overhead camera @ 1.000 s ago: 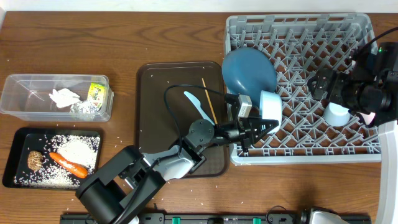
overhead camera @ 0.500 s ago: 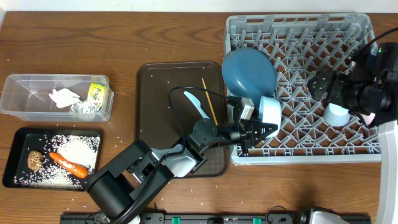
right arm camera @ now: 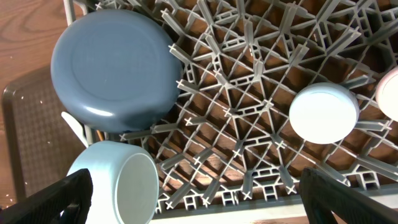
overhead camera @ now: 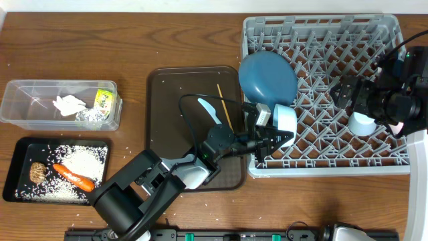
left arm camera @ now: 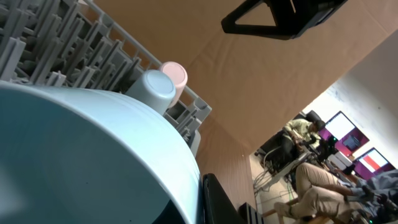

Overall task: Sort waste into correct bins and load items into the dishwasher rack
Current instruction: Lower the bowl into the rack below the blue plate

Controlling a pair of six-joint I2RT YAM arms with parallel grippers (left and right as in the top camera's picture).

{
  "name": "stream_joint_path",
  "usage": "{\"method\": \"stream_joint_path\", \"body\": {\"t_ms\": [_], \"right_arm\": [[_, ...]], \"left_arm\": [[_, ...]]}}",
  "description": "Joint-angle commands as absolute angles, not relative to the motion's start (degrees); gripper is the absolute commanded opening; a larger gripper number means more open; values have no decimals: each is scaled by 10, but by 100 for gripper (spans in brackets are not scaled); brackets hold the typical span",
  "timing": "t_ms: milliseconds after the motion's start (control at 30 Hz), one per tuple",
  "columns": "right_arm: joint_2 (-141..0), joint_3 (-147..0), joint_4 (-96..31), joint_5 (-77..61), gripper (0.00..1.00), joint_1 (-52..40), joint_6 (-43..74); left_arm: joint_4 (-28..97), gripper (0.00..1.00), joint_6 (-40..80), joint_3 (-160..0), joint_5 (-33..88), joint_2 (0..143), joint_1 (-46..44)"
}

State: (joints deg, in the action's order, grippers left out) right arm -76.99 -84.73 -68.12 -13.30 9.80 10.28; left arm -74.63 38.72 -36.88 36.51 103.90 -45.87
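My left gripper [overhead camera: 272,137] is shut on the rim of the pale blue bowl [overhead camera: 286,122] and holds it on edge at the front left of the grey dishwasher rack [overhead camera: 321,30]. In the left wrist view the bowl [left arm camera: 81,155] fills the frame against one finger [left arm camera: 214,199]. The large blue plate [overhead camera: 267,77] leans in the rack behind it. The pale blue cup [overhead camera: 363,124] stands upside down in the rack, with the pink cup [overhead camera: 400,126] beside it, partly hidden. My right gripper [overhead camera: 346,94] hangs open and empty above the rack [right arm camera: 261,81].
The pale blue spoon [overhead camera: 212,114] and chopsticks [overhead camera: 225,107] lie on the brown serving tray [overhead camera: 167,120]. The clear tub [overhead camera: 27,100] holds tissue [overhead camera: 69,104], foil [overhead camera: 90,117] and yellow wrapper [overhead camera: 103,100]. The black tray [overhead camera: 13,191] holds carrot [overhead camera: 73,177], brown chunk [overhead camera: 37,173] and rice [overhead camera: 83,159].
My left gripper has drawn a little to the left, and the bowl has come with it towards the rack's front left edge. The right arm has stayed still.
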Motion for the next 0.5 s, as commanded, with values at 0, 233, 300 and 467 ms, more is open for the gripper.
{"method": "stream_joint_path", "body": {"t_ms": [0, 233, 300, 467], "right_arm": [[-772, -849, -682, -133, 99, 93, 111], [-772, -849, -684, -133, 99, 93, 111], [-772, -849, -684, -133, 99, 93, 111], [-772, -849, -684, -133, 99, 93, 111]], "left_arm": [[-748, 6, 374, -364, 344, 1042, -456], [-739, 6, 374, -364, 344, 1044, -455], [-739, 8, 374, -364, 344, 1044, -455], [-739, 21, 374, -364, 344, 1044, -453]]}}
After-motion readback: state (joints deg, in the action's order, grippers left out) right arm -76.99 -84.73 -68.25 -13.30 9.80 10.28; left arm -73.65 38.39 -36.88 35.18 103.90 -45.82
